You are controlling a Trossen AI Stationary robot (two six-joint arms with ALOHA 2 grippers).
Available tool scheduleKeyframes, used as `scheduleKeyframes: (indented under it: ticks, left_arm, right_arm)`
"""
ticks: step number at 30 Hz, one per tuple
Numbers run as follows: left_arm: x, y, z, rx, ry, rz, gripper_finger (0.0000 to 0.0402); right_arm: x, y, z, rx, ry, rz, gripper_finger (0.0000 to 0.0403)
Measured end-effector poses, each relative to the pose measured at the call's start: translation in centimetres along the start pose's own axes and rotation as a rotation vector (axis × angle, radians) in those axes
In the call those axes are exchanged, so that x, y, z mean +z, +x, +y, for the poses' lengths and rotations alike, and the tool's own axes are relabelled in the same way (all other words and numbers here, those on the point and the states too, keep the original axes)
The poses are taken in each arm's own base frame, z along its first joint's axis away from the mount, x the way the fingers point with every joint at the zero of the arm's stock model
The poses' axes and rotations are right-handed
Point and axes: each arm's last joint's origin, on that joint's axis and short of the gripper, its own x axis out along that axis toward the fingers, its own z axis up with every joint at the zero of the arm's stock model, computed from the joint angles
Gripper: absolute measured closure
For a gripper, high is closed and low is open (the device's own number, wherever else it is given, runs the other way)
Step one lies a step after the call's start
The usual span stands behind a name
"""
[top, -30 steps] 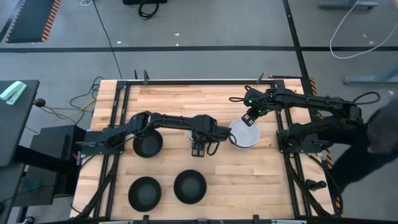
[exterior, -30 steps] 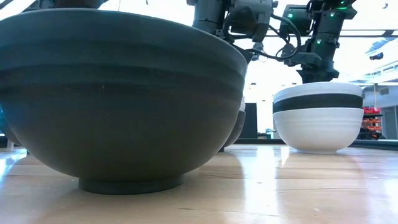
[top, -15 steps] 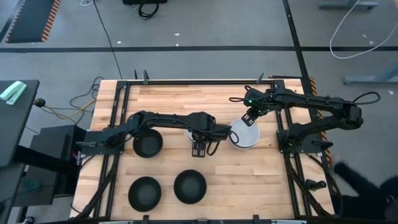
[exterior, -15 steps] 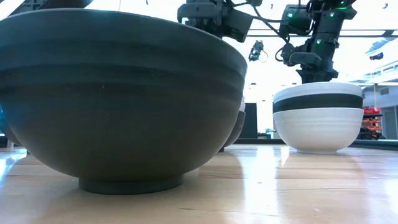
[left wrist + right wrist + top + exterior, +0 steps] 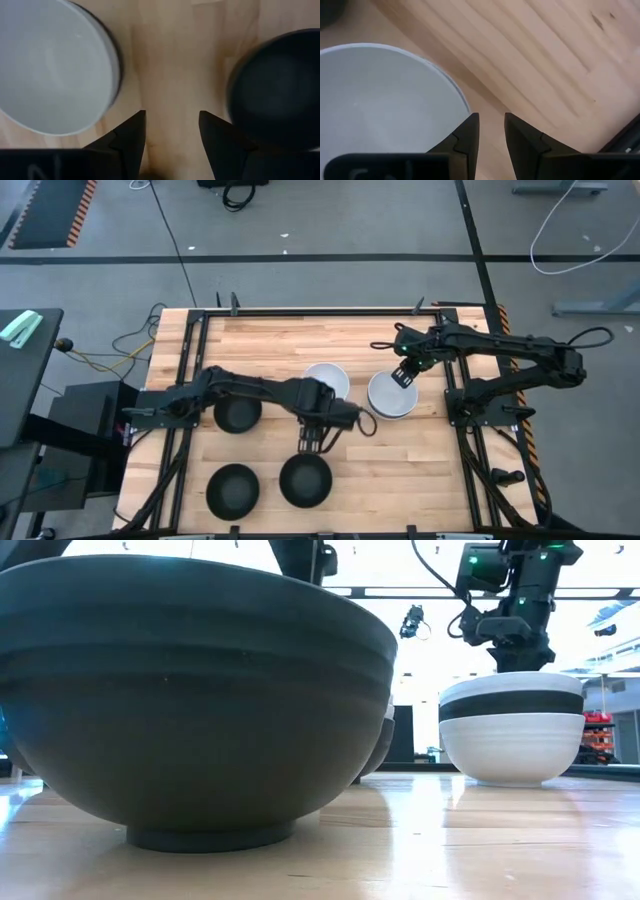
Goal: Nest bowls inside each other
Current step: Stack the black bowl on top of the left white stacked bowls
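In the high view three black bowls stand on their bases: one near the left (image 5: 238, 413) and two by the near edge (image 5: 233, 488) (image 5: 305, 478). A white bowl nested in a black one (image 5: 325, 378) stands mid-table. To the right is a stack (image 5: 392, 394) of white, black and white bowls (image 5: 512, 730). My left gripper (image 5: 312, 442) hangs open over bare wood between the mid-table pair (image 5: 50, 65) and a black bowl (image 5: 275, 95). My right gripper (image 5: 405, 375) hovers narrowly open by the stack's far rim (image 5: 385, 100).
A black frame rail (image 5: 452, 410) runs along each side of the wooden table (image 5: 260, 340). Bare wood lies along the far edge and near the right corner. In the low view one black bowl (image 5: 200, 690) fills the foreground and hides much of the table.
My left gripper has moved from beside the mid-table white bowl toward the table's near edge, closer to the near black bowl, leaving that white bowl only partly covered in the high view. The bowls have stayed in place.
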Motion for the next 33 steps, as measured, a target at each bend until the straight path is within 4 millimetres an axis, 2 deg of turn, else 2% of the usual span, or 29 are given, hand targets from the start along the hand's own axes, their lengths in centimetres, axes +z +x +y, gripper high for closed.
scheduleKeyframes:
  ticks: [6, 12, 33]
  left_arm:
    - [-0.5, -0.2, -3.4, -0.008, 0.022, -0.003, 0.0209]
    - [-1.2, 0.0, -5.9, -0.007, 0.012, 0.01, 0.0221]
    - [-2.8, -0.7, -11.0, 0.027, -0.074, -0.02, 0.0229]
  right_arm:
    - [-0.6, -0.9, 0.1, 0.031, 0.009, -0.031, 0.0303]
    - [-1.4, -1.0, 0.7, 0.052, -0.007, 0.024, 0.0303]
    - [-3.4, -1.7, 3.7, 0.052, -0.229, -0.03, 0.0303]
